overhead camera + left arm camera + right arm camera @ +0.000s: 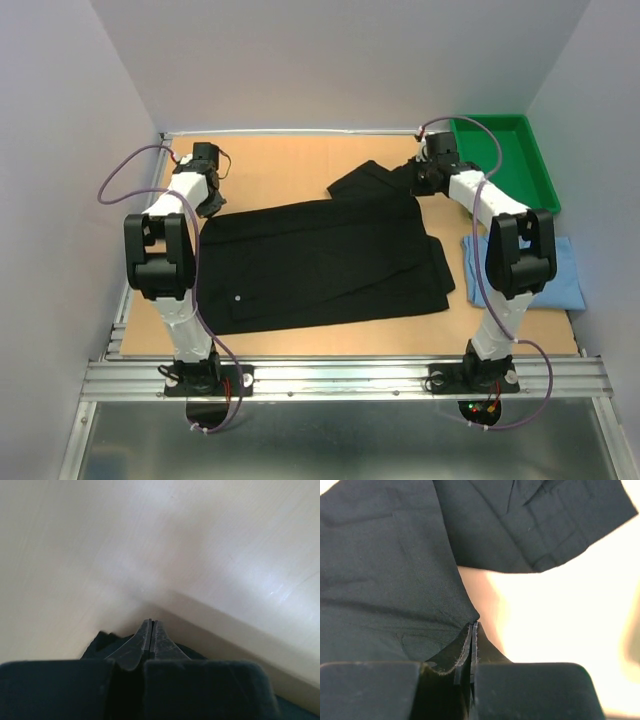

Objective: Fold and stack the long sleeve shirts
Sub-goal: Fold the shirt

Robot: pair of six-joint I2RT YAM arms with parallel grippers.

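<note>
Left of the green tray, the black shirt lies spread on the tabletop. Your right jaws clamp its tray-side edge, your left jaws press together at its farthest corner. Lift unevenly and that thin pinch may slip.

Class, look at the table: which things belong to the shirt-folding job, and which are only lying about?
Part of the job:
black shirt, spread out mid-table
light blue shirt, at the right edge

Just lying about:
green tray, in the far right corner
</note>
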